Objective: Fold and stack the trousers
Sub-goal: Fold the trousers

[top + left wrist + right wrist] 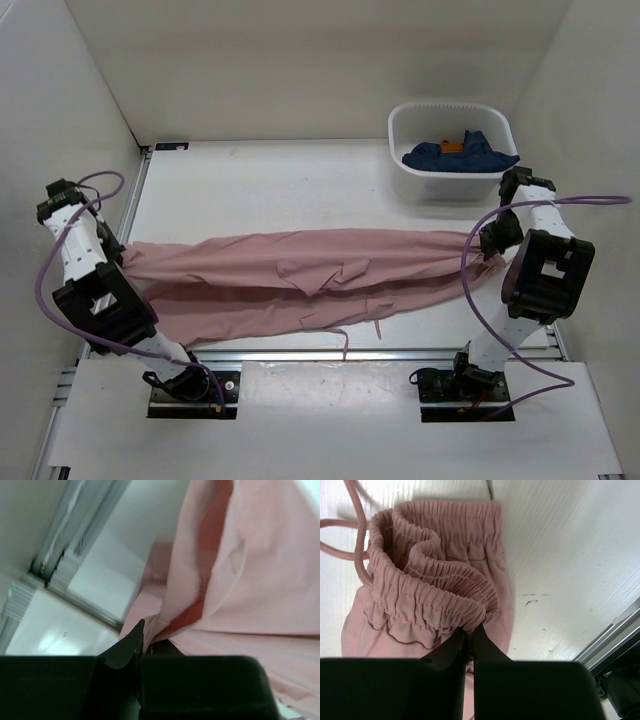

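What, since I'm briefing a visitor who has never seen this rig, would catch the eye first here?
The pink trousers stand out, stretched in a long band across the table between the left arm and the right arm, each with its jaws shut on one end. The right end is the gathered waistband, a drawstring trailing beside it. At the far right, a white tub holds a dark blue garment.

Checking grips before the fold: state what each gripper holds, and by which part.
Both hold the trousers: the right gripper pinches the gathered waistband, and the left gripper pinches a fabric fold at the opposite end.
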Action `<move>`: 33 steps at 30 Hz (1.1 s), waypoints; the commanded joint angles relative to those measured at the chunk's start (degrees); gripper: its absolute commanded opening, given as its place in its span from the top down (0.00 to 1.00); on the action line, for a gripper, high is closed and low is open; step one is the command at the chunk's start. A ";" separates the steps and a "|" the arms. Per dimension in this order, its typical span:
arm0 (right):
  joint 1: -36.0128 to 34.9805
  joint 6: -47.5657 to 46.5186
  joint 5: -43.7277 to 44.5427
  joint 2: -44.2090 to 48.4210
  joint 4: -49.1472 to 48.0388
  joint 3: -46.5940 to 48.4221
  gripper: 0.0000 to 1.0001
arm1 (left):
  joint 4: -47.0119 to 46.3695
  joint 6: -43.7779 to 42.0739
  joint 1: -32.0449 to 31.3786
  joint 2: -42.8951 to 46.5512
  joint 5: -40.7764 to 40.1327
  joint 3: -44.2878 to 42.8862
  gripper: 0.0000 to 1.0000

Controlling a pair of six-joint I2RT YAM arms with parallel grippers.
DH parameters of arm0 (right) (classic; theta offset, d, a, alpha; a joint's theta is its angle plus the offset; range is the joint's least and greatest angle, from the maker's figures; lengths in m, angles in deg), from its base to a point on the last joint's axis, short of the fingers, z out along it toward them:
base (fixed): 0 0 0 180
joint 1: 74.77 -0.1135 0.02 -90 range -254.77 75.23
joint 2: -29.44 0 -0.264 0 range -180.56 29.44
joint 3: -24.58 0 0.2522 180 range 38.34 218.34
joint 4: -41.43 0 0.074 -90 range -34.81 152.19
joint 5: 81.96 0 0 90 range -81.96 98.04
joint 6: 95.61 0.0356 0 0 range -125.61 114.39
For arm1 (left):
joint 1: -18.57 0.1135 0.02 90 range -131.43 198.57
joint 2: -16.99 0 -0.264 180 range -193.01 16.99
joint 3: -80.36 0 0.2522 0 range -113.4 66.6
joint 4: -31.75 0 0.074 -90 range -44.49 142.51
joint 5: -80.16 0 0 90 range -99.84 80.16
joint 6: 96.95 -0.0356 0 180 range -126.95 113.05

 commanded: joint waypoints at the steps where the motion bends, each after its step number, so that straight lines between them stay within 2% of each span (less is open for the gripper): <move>1: 2.39 -1.59 7.26 0.40 -1.00 -0.23 1.00 | 1.29 -0.51 1.76 7.86 -11.57 7.92 0.86; 6: 5.46 -3.34 7.79 -0.13 -1.52 -1.29 1.00 | -0.36 -0.51 3.78 14.63 -16.77 22.35 0.86; 7: 5.47 -4.13 7.79 -0.82 -1.52 -1.29 1.00 | -1.42 -0.51 4.39 14.64 -17.91 26.47 0.86; 11: 6.52 -5.89 9.71 -3.55 -0.91 1.16 1.00 | -6.26 -0.51 4.40 15.34 -19.49 33.96 0.86; 14: 6.52 -7.39 10.25 -5.22 -0.29 2.83 1.00 | -7.58 -0.51 4.92 14.29 -20.12 34.77 0.86; 17: 6.52 -8.00 10.78 -4.62 0.23 2.84 1.00 | -7.58 -0.51 5.45 14.29 -20.12 29.61 0.86; 19: 6.52 -8.79 10.78 -4.00 -0.29 2.84 1.00 | -4.08 -0.51 5.45 13.67 -18.81 27.66 0.86; 20: 6.52 -10.45 9.91 -3.99 -0.29 2.84 0.93 | -2.68 -0.51 5.45 13.67 -17.75 27.65 0.74; 21: 6.52 -11.25 9.29 -3.99 -0.29 2.84 0.82 | -1.62 -0.51 5.45 13.67 -17.05 28.35 0.51; 22: 6.00 -11.95 9.28 -4.60 0.40 2.84 0.68 | -1.61 -0.51 5.45 13.67 -17.56 29.75 0.34; 23: 4.86 -11.96 10.33 -4.61 0.93 2.84 0.41 | -1.61 -0.51 5.45 14.46 -18.26 31.50 0.20; 24: 4.24 -12.48 11.38 -4.61 0.94 2.06 0.33 | -2.39 -0.51 5.45 15.16 -19.84 34.39 0.17; 26: 1.70 -12.49 13.14 -3.12 0.94 1.00 0.23 | -4.14 -0.51 5.45 16.04 -20.56 35.47 0.16; 30: -2.96 -11.00 17.71 1.26 2.34 -0.15 0.20 | -6.35 -0.51 5.45 15.26 -21.53 29.26 0.16; 31: -5.32 -10.47 18.94 2.15 3.21 -0.15 0.20 | -6.35 -0.51 4.67 14.65 -19.61 23.14 0.16; 33: -8.05 -8.71 22.89 4.52 4.09 -0.15 0.20 | -3.56 -0.51 1.87 14.11 -16.88 17.66 0.16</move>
